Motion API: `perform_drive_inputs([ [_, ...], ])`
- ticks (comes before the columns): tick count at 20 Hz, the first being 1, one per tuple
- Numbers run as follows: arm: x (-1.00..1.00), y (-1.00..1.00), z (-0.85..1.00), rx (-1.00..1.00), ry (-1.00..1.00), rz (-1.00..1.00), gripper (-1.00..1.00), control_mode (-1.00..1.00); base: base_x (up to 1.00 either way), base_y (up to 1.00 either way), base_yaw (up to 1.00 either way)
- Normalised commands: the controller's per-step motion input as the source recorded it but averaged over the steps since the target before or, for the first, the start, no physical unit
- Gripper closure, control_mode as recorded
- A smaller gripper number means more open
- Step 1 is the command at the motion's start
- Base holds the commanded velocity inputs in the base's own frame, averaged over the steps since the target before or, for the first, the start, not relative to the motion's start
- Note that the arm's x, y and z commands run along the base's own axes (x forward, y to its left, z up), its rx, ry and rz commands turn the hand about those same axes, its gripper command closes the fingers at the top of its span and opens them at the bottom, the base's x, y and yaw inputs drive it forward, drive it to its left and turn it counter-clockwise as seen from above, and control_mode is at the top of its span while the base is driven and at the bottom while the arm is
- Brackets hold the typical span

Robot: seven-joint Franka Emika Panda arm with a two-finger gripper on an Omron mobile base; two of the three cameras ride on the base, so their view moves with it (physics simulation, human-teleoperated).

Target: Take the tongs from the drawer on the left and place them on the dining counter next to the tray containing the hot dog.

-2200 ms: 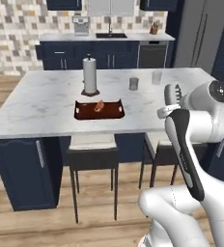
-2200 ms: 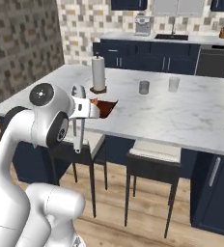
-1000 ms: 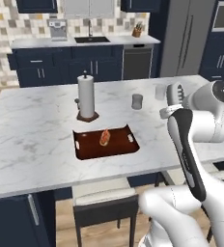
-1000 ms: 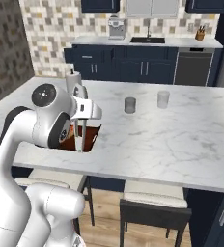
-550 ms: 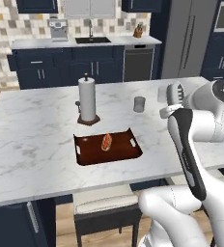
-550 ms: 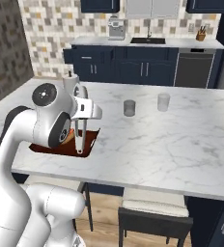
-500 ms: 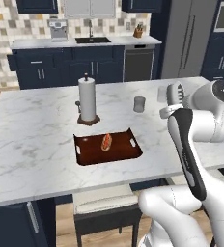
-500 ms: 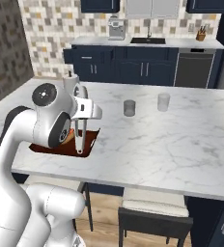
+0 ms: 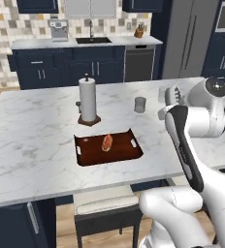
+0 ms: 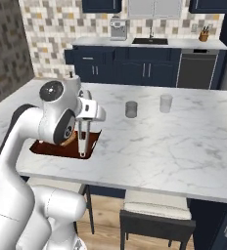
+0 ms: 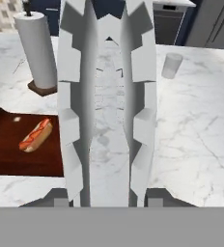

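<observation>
1. Tool [image 10: 82, 128] clenched on tongs [image 10: 81, 141], hanging above worktop [image 10: 184, 141] beside tray [image 10: 56, 148].
2. Risk, judged: released from this height, could bounce or slide into tray, maybe onto hot dog [image 11: 35, 135]; near edge close too.
3. Tongs looked slim, two long pale notched arms [image 11: 75, 111] in hand view.
4. Paper towel roll [image 9: 88, 100] and cups [image 9: 140, 104] stood farther back, apart.

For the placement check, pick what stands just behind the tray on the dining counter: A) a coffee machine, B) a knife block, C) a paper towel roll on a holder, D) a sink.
C: the paper towel roll stands upright on the dining counter just beyond the tray that holds the hot dog.
</observation>
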Motion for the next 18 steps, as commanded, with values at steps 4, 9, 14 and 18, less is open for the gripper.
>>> perform_drive_inputs([
  [4,0.61,0.00,-0.12,0.00,0.37,-0.02,1.00,-1.00,0.00,0.00,0.00],
  [9,0.60,0.00,-0.17,0.00,0.19,-0.02,1.00,-1.00,0.00,0.00,0.00],
  [14,0.62,0.00,-0.31,0.00,0.08,0.00,1.00,-1.00,0.00,0.00,0.00],
  [18,0.69,0.00,-0.35,0.00,0.10,0.00,1.00,-1.00,0.00,0.00,0.00],
])
